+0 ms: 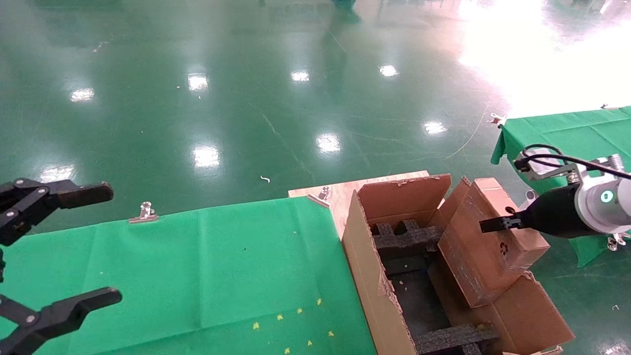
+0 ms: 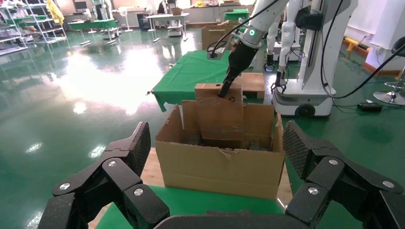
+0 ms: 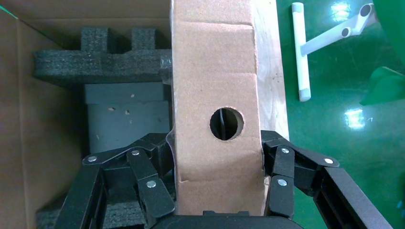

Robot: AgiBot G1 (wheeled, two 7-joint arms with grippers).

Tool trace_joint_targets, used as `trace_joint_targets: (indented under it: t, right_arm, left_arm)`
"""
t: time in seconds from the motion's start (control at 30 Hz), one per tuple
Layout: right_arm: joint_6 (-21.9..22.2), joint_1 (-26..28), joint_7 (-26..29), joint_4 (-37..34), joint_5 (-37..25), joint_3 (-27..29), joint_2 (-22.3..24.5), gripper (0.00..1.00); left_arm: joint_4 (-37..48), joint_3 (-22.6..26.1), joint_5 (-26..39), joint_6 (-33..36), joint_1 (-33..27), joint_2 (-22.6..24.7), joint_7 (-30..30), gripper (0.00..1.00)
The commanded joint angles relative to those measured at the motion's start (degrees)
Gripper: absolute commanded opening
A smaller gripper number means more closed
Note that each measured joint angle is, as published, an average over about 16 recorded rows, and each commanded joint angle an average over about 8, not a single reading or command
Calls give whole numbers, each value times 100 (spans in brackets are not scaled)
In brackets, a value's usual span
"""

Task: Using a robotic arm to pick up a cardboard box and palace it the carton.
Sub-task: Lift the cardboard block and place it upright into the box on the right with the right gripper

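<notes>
1. Overhead, the right gripper (image 1: 493, 225) of the robotic arm (image 1: 586, 202) pinches the cardboard box (image 1: 493, 241), its black fingers (image 3: 286, 171) pressed against the two broad faces on either side of the narrow face with the round hole.
2. Held tilted, the small box hangs over the right-hand side of the carton (image 1: 365, 261), its lower end down among the carton's raised flaps; whether it touches them cannot be told.
3. Inside the carton, black foam inserts (image 1: 409, 236) line the far and near ends, with a dark floor between them.
4. Beside the carton, a table under a green cloth (image 1: 207, 266) stretches to the left, the cloth clipped at its far edge by a metal clip (image 1: 144, 213).
5. At the left, the left gripper (image 1: 59, 246) hovers above the cloth with its fingers spread wide and nothing between them, pointing toward the carton (image 2: 219, 162).
6. Beyond the right arm, a second green-covered table (image 1: 567, 128) stands on the glossy green floor (image 1: 246, 98).
</notes>
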Motion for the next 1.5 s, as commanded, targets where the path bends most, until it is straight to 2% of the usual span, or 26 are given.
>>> trace_joint_targets:
  t: [0.03,0.43,0.93,1.5]
  right_arm:
    - [58,-60,66,-2,-45,-28,-25,0]
    - [326,-428,340,-29,-159,-196,-117,0]
    - [938,-1041,614,-235,-344,-423,-356,0]
    - [1425,-1654,338,-1091,41,-563,-835,0]
  left_arm:
    - [0,0,0,0,0,0,0,100]
    - [0,0,0,0,0,0,0,100]
    - [0,1,-1,0,0,0,0,100]
    - [0,1,-1,0,0,0,1,100]
